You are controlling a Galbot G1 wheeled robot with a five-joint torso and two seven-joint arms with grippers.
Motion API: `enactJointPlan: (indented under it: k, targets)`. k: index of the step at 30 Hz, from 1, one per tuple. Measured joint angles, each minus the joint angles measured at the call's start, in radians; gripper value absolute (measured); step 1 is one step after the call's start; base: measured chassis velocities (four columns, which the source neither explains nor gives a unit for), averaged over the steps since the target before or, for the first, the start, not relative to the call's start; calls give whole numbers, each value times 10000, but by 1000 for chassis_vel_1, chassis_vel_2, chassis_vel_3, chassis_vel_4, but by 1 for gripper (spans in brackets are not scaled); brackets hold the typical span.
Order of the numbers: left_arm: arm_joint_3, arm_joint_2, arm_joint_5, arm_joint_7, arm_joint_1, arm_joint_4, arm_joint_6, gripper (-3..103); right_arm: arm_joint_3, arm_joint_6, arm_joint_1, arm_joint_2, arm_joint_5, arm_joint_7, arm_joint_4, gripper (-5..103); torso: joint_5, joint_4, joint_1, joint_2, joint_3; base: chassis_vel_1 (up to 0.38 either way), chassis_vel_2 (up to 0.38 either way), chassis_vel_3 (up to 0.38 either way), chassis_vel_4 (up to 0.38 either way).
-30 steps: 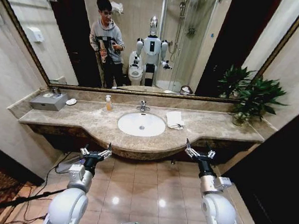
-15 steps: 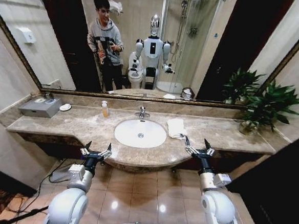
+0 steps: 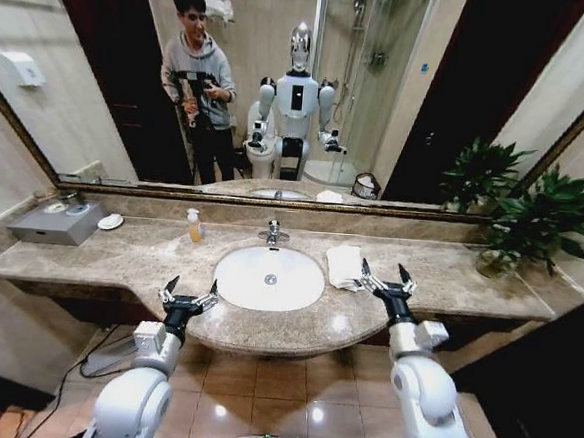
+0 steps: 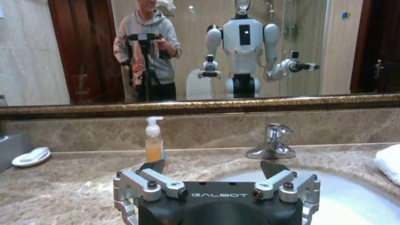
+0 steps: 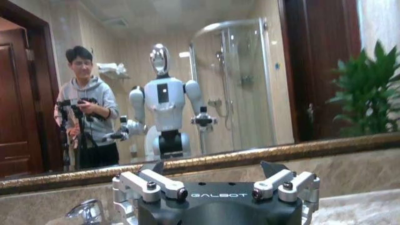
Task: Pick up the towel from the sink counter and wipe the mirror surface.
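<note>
Two grippers, fingers spread apart (nothing held): left gripper (image 3: 188, 295) hovers at the tabletop's (image 3: 119, 262) front edge, right gripper (image 3: 382, 278) above it. Just beyond the right fingers lies the towel (image 3: 344, 266), beside the basin (image 3: 268, 277); farther back, the mirror (image 3: 401, 96).

The basin (image 3: 269, 278) sits mid-worktop (image 3: 119, 262), faucet (image 3: 272, 234) behind it, towel (image 3: 344, 266) just right. A soap bottle (image 3: 194, 226) stands left of the faucet, a dish (image 3: 110, 221) farther left. The mirror (image 3: 401, 96) spans the wall behind; a plant (image 3: 537, 221) stands far right.
</note>
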Motion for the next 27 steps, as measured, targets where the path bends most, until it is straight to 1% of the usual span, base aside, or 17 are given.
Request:
enactJointPlan:
  k: [1,3,5,6,7,9,10,12,13,14,15,19,20,25,27]
  targets:
    - [-1,0,0,0,1,0,0,100,-132,-205,448,-58,144,56,-303,100,-2,1,-2,2,-1,67,-19,-16,28]
    - [1,1,0,1,1,0,0,100,-226,-306,748,-82,200,98,-561,100,-3,-1,-2,2,-1,61,-24,-16,28]
    - [0,0,0,0,0,0,0,100,-557,-494,1592,-126,243,186,-1383,100,0,1,-1,2,0,27,-16,-11,20]
    - [-1,1,0,0,2,0,0,100,-728,-571,1971,-140,212,200,-1798,100,-1,0,0,2,0,0,0,0,0]
    - [-1,1,0,0,2,0,0,100,-728,-571,1971,-140,212,200,-1798,100,-1,0,0,2,0,0,0,0,0]
    - [1,0,1,0,-2,0,0,100,-1304,-752,2818,-139,50,248,-3008,100,-1,1,5,1,1,0,0,0,0]
    - [0,1,0,0,0,0,0,100,-1516,-763,3087,-113,-69,259,-3464,100,1,-2,8,0,3,0,0,0,0]
    - [1,0,0,0,-2,0,0,100,-1635,-762,3239,-93,-150,262,-3731,100,1,-1,9,0,2,0,0,0,0]
    - [0,0,0,0,-3,0,0,100,-1895,-743,3559,-11,-352,187,-4390,100,0,2,10,-1,2,0,0,0,0]
    - [1,0,0,0,-1,0,0,100,-2001,-707,3716,49,-518,124,-4791,100,0,-2,10,-1,3,0,0,0,0]
    - [1,0,0,0,-1,0,0,100,-2001,-707,3716,49,-518,124,-4791,100,0,-2,10,-1,3,0,0,0,0]
    - [0,1,0,0,-2,0,0,100,-2140,-295,4229,194,-1288,-93,-6195,100,-1,-1,6,0,2,0,0,0,0]
    - [0,1,0,0,-2,0,0,100,-2140,-295,4229,194,-1288,-93,-6195,100,-1,-1,6,0,2,0,0,0,0]
    - [0,0,0,0,-1,0,0,100,-1819,18,4711,75,-1565,-290,-7314,100,-1,-3,5,0,1,0,0,0,0]
    - [1,0,0,0,-1,0,0,100,-1782,37,4769,48,-1568,-316,-7427,100,-1,-3,5,0,1,0,0,0,0]
